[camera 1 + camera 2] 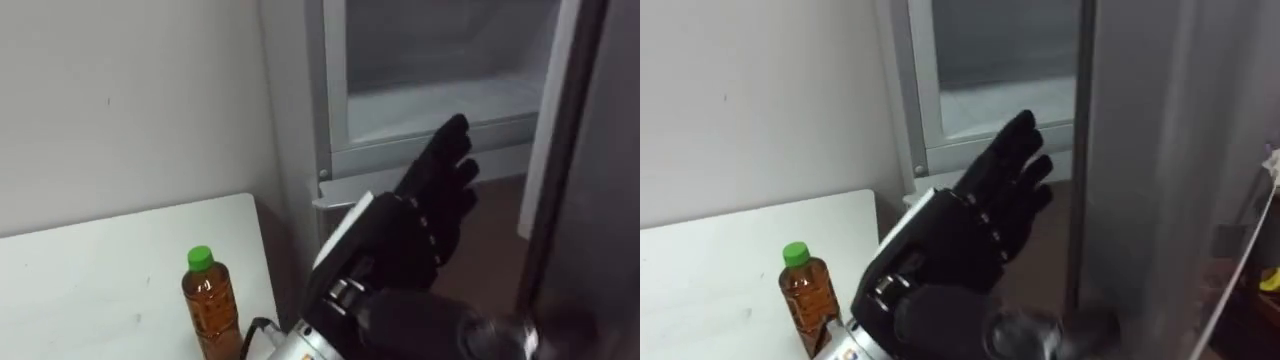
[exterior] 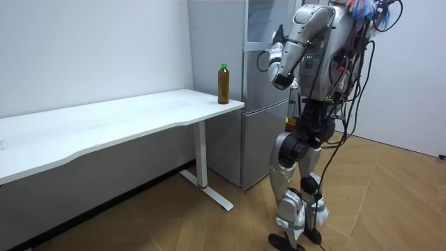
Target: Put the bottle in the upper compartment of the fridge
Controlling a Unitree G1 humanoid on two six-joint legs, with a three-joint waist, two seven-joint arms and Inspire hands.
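A bottle (image 1: 210, 300) of brown liquid with a green cap stands upright at the right end of the white table (image 1: 90, 270), near its edge; in the room view the bottle (image 2: 223, 84) is beside the fridge. My left hand (image 1: 430, 210) is raised in front of the open upper fridge compartment (image 1: 440, 70). Its fingers are straight and it holds nothing. The hand is well to the right of the bottle and above it, not touching it.
The upper fridge door (image 1: 590, 150) stands open at the right, close to my hand. The grey fridge (image 2: 261, 104) stands in the corner next to the table. I stand upright on the wooden floor facing the fridge.
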